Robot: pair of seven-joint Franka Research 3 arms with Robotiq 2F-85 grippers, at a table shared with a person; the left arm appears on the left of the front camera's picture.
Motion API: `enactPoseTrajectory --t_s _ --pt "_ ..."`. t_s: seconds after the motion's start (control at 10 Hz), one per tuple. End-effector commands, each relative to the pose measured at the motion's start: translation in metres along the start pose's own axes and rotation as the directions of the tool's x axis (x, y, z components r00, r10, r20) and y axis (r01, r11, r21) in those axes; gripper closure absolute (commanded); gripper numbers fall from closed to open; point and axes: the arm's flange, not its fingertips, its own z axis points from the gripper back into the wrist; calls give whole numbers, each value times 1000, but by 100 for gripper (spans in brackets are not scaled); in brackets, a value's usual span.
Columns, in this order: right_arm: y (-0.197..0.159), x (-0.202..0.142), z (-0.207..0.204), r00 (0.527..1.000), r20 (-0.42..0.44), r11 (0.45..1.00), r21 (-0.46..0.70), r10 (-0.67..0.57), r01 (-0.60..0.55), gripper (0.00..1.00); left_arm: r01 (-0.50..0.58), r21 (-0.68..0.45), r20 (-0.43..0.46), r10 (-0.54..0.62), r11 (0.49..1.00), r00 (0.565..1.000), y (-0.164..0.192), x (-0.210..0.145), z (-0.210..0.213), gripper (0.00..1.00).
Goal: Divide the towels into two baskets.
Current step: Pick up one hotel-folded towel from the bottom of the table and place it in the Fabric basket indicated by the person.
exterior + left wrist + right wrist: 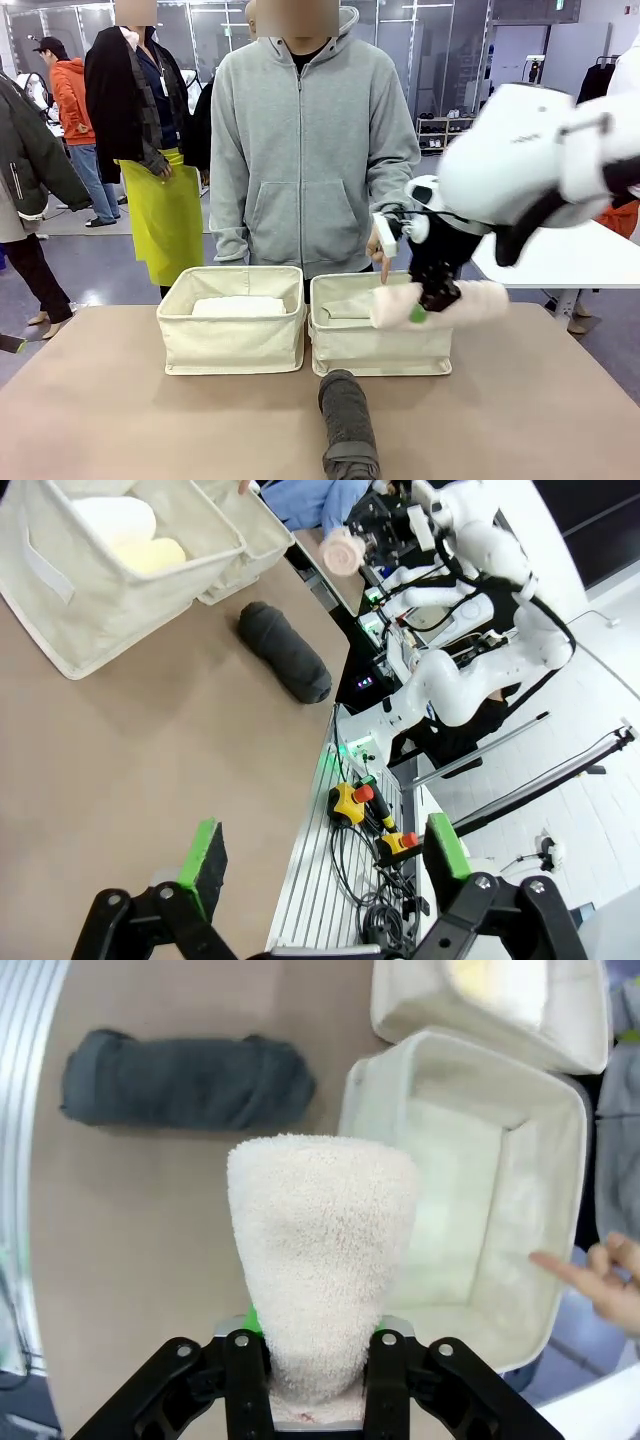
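We are seeing the pink towel (478,302) hanging level in the air. Its long axis is running parallel to the bench's near edge, with 1 end pointing toward the bench's right edge and the other toward the middle. The right claw (425,305) is coming down on the roll's middle and grasping it, so the towel is sticking out on both sides of the fingers. In the right wrist view the roll (320,1250) is filling the gap between the 2 black fingers of that claw (318,1355).

The towel is hovering by the near rim of the right basket (380,345), toward its right corner. The grey towel (345,420) is lying on the bench (150,420) at the middle of the near edge, its long axis pointing from near edge to far edge.

The left basket (235,345) is holding the white towel (115,520) and the yellow towel (150,555) side by side.

The left claw (325,865) is hanging released, its green pads wide apart with nothing between them.

The bench top is showing as plain brown. A person in a grey hoodie is standing at the far edge, a hand (380,250) pointing a finger down at the right basket. Other people are standing farther back in the room.
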Motion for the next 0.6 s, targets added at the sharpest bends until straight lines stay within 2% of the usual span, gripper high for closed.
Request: enactPoseTrajectory --t_s 0.0,0.2,0.4,0.5 --pt "-49 15 -3 998 23 998 24 61 -62 63 -4 1 -1 4 1000 1000 -6 -2 0 0" --pt "-90 29 -24 998 -15 998 34 54 -53 63 -4 1 -1 4 1000 1000 -6 -2 0 0" --pt "-120 41 -47 997 10 995 62 73 -74 63 -4 1 -1 4 1000 1000 -6 -2 0 0" --pt "-134 43 -60 997 -5 995 62 73 -73 63 -4 1 -1 4 1000 1000 -6 -2 0 0"
